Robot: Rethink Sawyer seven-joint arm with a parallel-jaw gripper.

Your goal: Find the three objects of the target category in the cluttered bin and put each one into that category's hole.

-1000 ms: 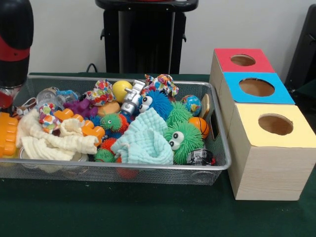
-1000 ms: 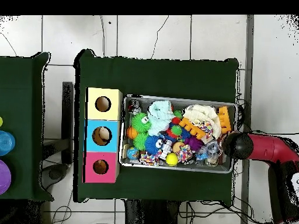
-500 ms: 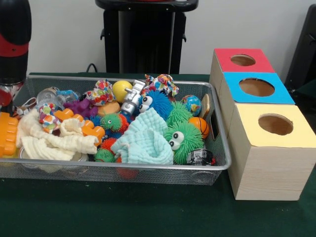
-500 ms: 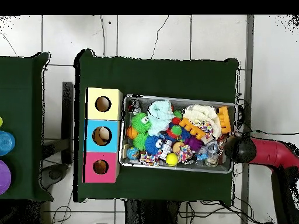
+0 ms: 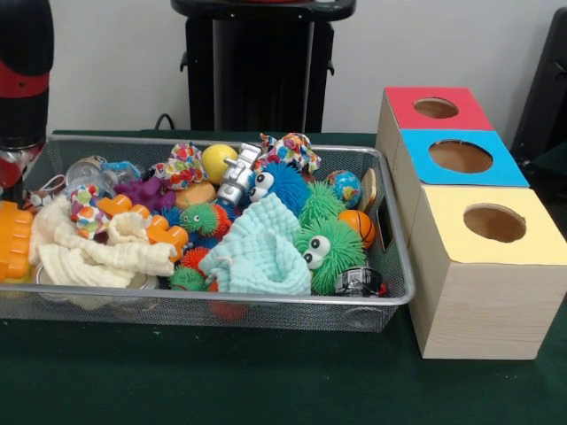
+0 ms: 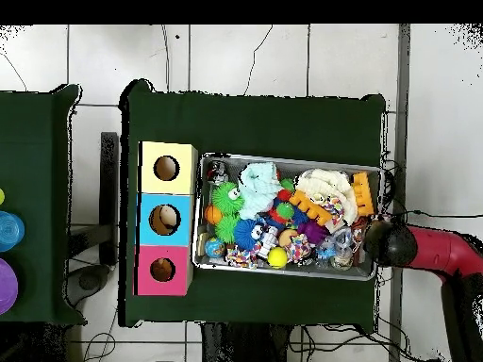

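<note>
Front view: wire mesh bin (image 5: 266, 312) crammed with toys; green spiky googly-eyed ball (image 5: 330, 252) near bin's box-side end, beside mint cloth (image 5: 260, 251). Likely light, squashy; pinch across body. Tool (image 5: 12, 164) at bin's opposite end; opening indiscernible.

A table (image 5: 221, 381) covered in dark green cloth carries two things. A silver wire-mesh bin (image 5: 266, 310), heaped with toys and cloths, sits flat on the cloth. Just beside it, at 3 o'clock from the bin in the front view, stands a row of three wooden boxes: yellow-topped box (image 5: 492, 235) nearest the camera, blue-topped box (image 5: 461, 158) in the middle, red-topped box (image 5: 436, 108) at 12 o'clock from it. Each lid has one round hole.
</note>
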